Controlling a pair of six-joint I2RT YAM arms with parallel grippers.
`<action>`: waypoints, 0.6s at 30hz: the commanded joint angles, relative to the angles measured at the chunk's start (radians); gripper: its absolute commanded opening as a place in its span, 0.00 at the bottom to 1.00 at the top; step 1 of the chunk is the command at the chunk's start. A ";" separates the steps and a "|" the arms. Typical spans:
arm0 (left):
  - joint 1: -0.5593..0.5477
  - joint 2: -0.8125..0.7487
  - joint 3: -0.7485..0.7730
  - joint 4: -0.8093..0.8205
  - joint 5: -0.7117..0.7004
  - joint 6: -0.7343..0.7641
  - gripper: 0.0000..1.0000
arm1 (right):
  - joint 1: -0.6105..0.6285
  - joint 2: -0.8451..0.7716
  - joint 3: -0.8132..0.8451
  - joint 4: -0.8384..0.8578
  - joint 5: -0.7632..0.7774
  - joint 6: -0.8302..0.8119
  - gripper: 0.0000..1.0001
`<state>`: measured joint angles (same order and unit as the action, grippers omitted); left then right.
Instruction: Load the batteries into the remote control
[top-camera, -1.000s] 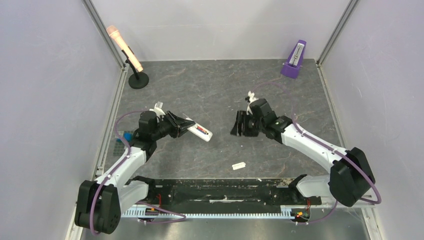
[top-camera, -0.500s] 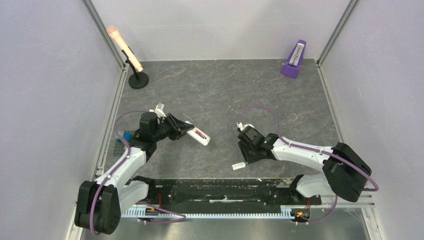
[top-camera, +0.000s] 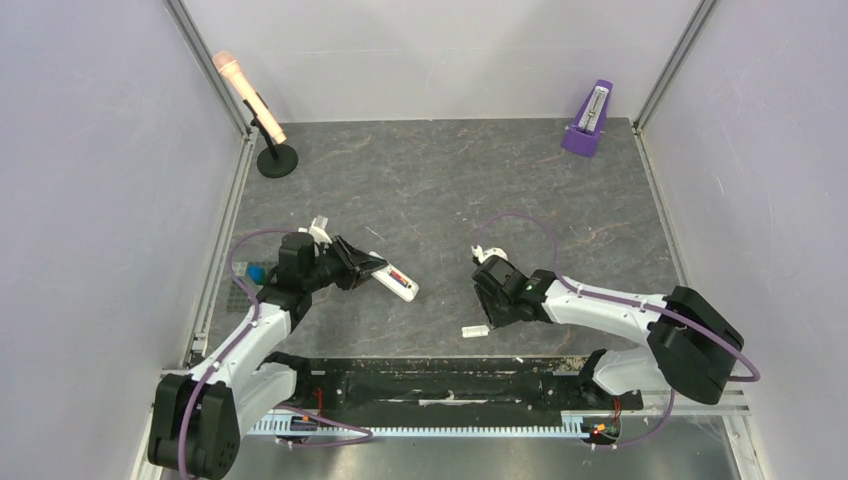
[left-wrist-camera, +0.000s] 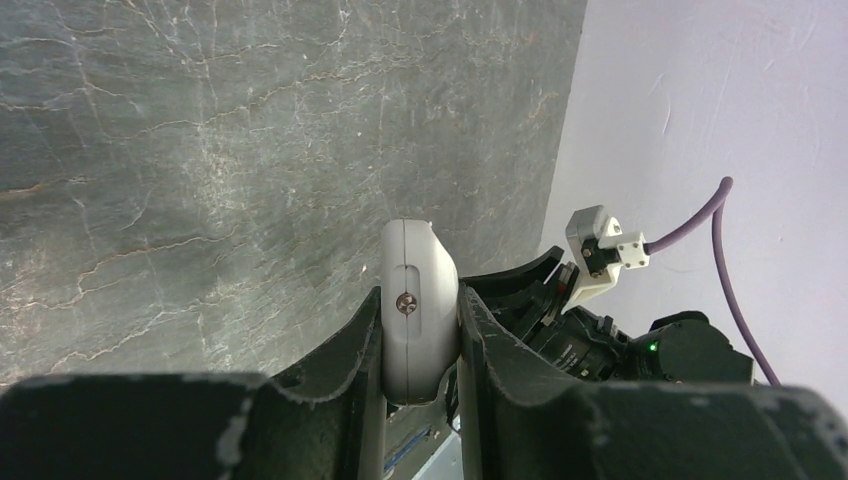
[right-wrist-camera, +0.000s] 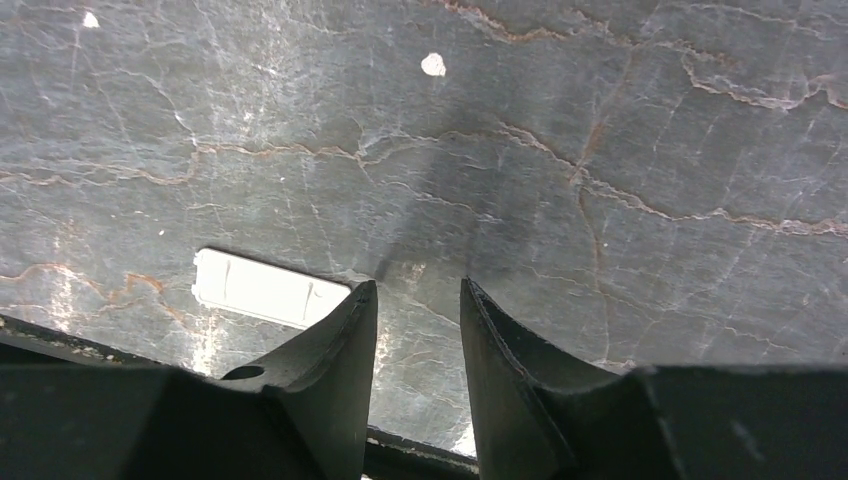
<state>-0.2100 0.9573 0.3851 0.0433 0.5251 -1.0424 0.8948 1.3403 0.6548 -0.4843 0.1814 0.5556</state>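
Note:
My left gripper (top-camera: 366, 268) is shut on one end of the white remote control (top-camera: 398, 283), which sticks out to the right with its open battery bay facing up. A red-orange battery (top-camera: 398, 277) shows in the bay; I cannot make out the blue one there. In the left wrist view the remote (left-wrist-camera: 418, 290) is clamped edge-on between the fingers of my left gripper (left-wrist-camera: 420, 312). My right gripper (top-camera: 487, 312) is low over the table, open and empty, just right of a small white flat plastic piece (top-camera: 475, 330). That piece (right-wrist-camera: 268, 288) lies left of my right gripper (right-wrist-camera: 415, 295).
A purple metronome (top-camera: 588, 120) stands at the back right. A microphone on a black stand (top-camera: 262, 120) is at the back left. A small blue thing (top-camera: 257, 271) lies at the left edge behind my left arm. The black front rail (top-camera: 440, 380) runs close below the white piece.
My right arm swung from mid-table down toward the front edge, and now sits beside the white piece. My left gripper, still holding the remote, shifted slightly toward the front edge.

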 joint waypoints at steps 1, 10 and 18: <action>-0.001 -0.028 -0.005 0.018 -0.004 0.047 0.02 | 0.008 -0.038 0.047 0.001 0.027 0.031 0.38; 0.000 -0.014 -0.029 0.047 -0.006 0.047 0.02 | 0.027 -0.021 0.024 0.027 -0.053 0.033 0.36; -0.003 -0.080 -0.123 0.146 -0.082 -0.055 0.02 | 0.035 0.024 0.023 0.021 -0.070 0.050 0.27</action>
<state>-0.2100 0.9295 0.3042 0.0868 0.5037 -1.0378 0.9211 1.3434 0.6643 -0.4721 0.1242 0.5858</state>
